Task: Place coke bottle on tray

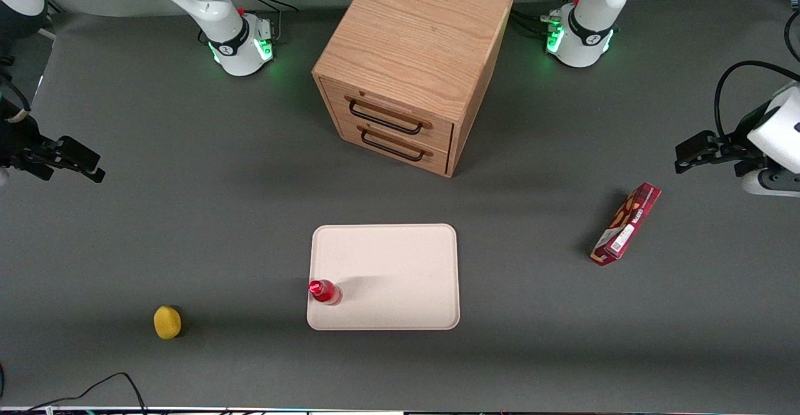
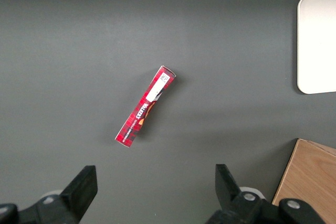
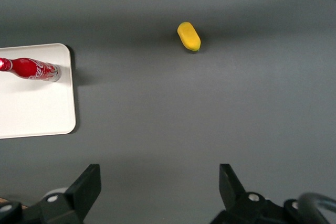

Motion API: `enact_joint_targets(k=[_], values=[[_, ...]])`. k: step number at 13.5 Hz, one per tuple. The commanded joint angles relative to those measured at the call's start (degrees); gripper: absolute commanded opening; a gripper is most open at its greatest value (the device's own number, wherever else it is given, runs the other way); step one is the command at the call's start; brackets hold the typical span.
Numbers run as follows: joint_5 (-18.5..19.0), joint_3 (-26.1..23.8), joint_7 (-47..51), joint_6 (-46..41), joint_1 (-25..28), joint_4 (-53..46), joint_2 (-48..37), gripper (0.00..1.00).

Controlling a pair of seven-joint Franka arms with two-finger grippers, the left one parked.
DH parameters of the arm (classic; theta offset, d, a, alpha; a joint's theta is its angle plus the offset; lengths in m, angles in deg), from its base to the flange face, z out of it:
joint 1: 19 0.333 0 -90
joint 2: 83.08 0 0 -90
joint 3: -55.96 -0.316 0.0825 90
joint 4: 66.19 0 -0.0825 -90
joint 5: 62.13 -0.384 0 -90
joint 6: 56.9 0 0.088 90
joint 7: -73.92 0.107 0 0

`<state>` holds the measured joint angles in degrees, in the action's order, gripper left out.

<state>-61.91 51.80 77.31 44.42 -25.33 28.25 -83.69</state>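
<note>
The bottle (image 1: 325, 292) stands upright on the tray (image 1: 400, 265), close to the tray corner that is nearest the front camera and toward the working arm's end, well apart from the pincer (image 1: 75, 162), which hangs above bare worktop (image 1: 187, 227) at the working arm's end, farther from the front camera than the tray. The pincer's two dark fingers (image 3: 86, 187) are spread wide and hold nothing. The bottle is small, glossy and all red, with a narrow neck and a red cap; white lettering shows on its side in the right wrist view (image 3: 31, 69). The tray is flat, pale cream-pink and matte, a rectangle with rounded corners and a low rim. A yellow rounded lemon (image 1: 167, 322) lies on the worktop toward the working arm's end from the tray, about as near the front camera as the tray's nearest edge. A wooden cabinet (image 1: 412, 59) with visible grain and two drawers with dark wire handles stands farther from the front camera than the tray. A flat red box (image 1: 625, 224) lies toward the parked arm's end from the tray. The worktop is a smooth, dull dark grey sheet.
</note>
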Motion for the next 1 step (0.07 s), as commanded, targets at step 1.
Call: enact_joint_targets(k=[1], values=[[-1.0,-0.1,-1.7,-1.0,-0.4,-1.2,0.2,1.0]])
